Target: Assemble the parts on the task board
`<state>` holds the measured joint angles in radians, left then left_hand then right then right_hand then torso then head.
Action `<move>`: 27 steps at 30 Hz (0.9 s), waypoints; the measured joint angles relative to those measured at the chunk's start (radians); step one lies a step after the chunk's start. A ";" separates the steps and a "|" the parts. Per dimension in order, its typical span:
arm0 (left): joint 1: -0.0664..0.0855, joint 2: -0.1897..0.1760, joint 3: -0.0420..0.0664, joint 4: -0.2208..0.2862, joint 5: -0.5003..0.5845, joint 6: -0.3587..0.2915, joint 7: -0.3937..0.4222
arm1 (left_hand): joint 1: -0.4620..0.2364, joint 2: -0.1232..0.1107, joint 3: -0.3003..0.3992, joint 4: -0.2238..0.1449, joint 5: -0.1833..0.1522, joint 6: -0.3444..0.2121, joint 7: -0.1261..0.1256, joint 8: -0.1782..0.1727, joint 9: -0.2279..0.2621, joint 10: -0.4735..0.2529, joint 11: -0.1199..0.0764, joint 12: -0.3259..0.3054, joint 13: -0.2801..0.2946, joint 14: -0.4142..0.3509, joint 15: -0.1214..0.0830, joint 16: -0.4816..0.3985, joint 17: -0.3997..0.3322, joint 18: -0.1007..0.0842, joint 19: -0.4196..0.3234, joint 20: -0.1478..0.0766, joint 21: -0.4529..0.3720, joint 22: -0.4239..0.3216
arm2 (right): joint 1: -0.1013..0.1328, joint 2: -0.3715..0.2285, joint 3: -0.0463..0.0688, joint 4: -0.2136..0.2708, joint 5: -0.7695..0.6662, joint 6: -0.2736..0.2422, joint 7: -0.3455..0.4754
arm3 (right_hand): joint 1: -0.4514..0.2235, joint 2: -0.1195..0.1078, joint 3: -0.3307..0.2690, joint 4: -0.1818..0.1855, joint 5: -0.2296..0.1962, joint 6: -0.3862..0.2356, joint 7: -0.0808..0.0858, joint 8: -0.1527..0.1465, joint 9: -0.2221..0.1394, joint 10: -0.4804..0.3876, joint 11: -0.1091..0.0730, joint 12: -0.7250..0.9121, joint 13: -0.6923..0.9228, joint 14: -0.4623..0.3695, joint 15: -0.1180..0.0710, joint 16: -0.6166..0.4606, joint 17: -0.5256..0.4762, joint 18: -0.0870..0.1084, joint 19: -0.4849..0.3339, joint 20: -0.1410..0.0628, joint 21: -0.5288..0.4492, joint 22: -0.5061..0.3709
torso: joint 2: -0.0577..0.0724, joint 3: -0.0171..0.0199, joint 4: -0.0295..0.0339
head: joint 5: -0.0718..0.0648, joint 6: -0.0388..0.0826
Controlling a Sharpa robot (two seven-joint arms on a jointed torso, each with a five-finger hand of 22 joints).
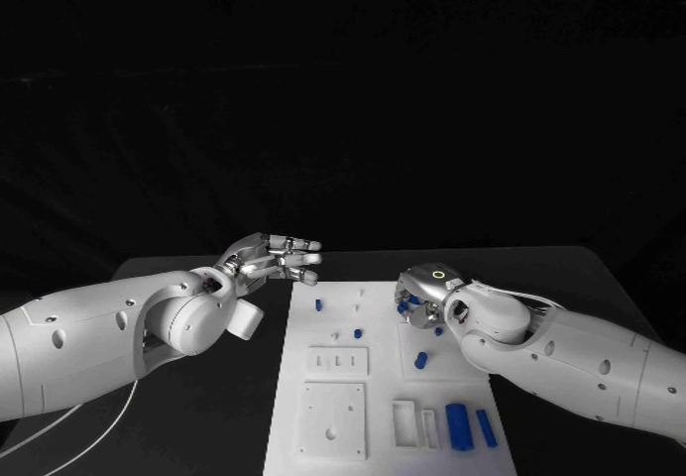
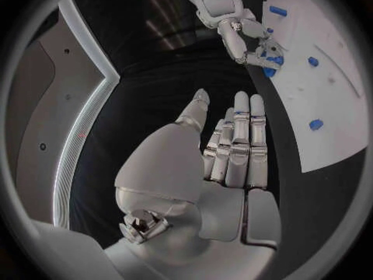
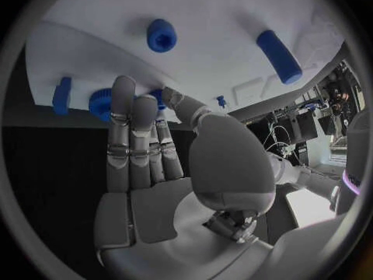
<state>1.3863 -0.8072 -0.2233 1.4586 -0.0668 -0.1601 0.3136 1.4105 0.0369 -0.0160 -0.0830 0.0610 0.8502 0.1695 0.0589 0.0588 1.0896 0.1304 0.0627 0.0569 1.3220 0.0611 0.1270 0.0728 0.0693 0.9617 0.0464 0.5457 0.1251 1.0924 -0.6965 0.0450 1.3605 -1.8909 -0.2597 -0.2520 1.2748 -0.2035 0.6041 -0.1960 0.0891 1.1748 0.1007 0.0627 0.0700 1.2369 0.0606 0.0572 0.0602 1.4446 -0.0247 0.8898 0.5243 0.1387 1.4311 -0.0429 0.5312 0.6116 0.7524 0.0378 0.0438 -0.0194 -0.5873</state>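
Right robot hand down at the board's edge, left one just hovering.

The white task board [image 1: 384, 382] sits mid-bench [image 1: 186, 273] with small blue parts [image 1: 458, 424] scattered on it, two bigger ones at about 5 o'clock. The right robot hand [image 1: 422, 297] is at the board's 2 o'clock edge, fingertips [image 3: 124, 90] against a blue toothed part [image 3: 101, 102]; can't tell whether it's actually gripping it. The left robot hand [image 1: 275, 258] floats off the 11 o'clock corner, fingers straight and side by side, holding nothing.
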 measured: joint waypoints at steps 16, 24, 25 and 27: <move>0.000 0.000 0.000 -0.005 0.000 -0.001 -0.011 | 0.008 0.000 0.003 -0.003 0.000 -0.007 0.000 0.000 0.000 0.000 0.000 0.000 0.000 -0.003 0.003 0.000 0.000 0.000 0.000 0.000 0.000 -0.003 | -0.002 0.004 0.001 0.002 0.000 -0.027 -0.001 | 0.002 0.044 0.070 0.007 -0.035 0.087 -0.022 0.000 0.026 0.091 -0.016 -0.005 0.000 -0.009 -0.024 0.014 -0.002 -0.020 0.009 -0.031 0.026 0.067 | 0.008 0.0002 0.0058 | -0.006 0.002; 0.000 -0.001 0.000 -0.012 0.000 -0.001 -0.014 | 0.008 0.000 0.003 -0.003 0.000 -0.011 0.004 0.000 0.000 -0.004 0.004 0.000 0.000 -0.003 0.003 0.000 0.000 0.000 0.000 0.000 0.000 -0.003 | -0.004 0.008 0.001 0.021 -0.006 -0.064 -0.018 | 0.002 0.043 0.084 -0.001 -0.039 0.091 -0.024 0.000 0.054 0.097 -0.011 0.000 0.000 -0.006 -0.029 0.006 -0.004 -0.032 0.002 -0.038 0.030 0.106 | 0.010 -0.0010 0.0086 | -0.014 0.006; 0.000 -0.001 0.000 -0.013 0.000 -0.001 -0.015 | 0.008 0.000 0.003 -0.003 0.000 -0.011 0.004 0.000 0.000 -0.004 0.004 0.000 0.000 -0.003 0.003 0.000 0.000 0.000 0.000 0.000 0.000 -0.003 | -0.004 0.008 0.001 0.024 -0.007 -0.068 -0.021 | 0.002 0.043 0.084 -0.001 -0.039 0.092 -0.024 0.000 0.055 0.097 -0.011 0.000 0.000 -0.006 -0.029 0.006 -0.004 -0.032 0.002 -0.038 0.030 0.109 | 0.010 -0.0012 0.0089 | -0.015 0.006; 0.000 -0.001 0.000 -0.014 0.000 -0.001 -0.015 | 0.008 0.000 0.003 -0.003 0.000 -0.011 0.004 0.000 0.000 -0.004 0.004 0.000 0.000 -0.003 0.003 0.000 0.000 0.000 0.000 0.000 0.000 -0.003 | -0.004 0.008 0.004 0.032 -0.010 -0.080 -0.030 | 0.002 0.043 0.084 -0.001 -0.040 0.096 -0.028 0.000 0.055 0.097 -0.011 0.000 0.000 -0.004 -0.031 0.006 -0.003 -0.032 0.002 -0.038 0.030 0.115 | 0.011 -0.0019 0.0100 | -0.019 0.009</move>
<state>1.3864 -0.8086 -0.2235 1.4443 -0.0670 -0.1611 0.2987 1.4184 0.0370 -0.0133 -0.0857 0.0610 0.8395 0.1732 0.0589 0.0589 1.0859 0.1341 0.0627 0.0569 1.3185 0.0646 0.1270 0.0729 0.0693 0.9616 0.0464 0.5457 0.1223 1.0889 -0.6888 0.0486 1.3923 -1.9011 -0.3400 -0.2816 1.2769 -0.1603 0.6877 -0.1974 0.0494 1.2705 0.0726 0.0628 0.1252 1.3338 0.0500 0.0574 0.0601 1.4405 -0.0559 0.8963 0.5213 0.1065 1.4329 -0.0807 0.5613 0.7263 0.7631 0.0359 0.0538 -0.0383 -0.5785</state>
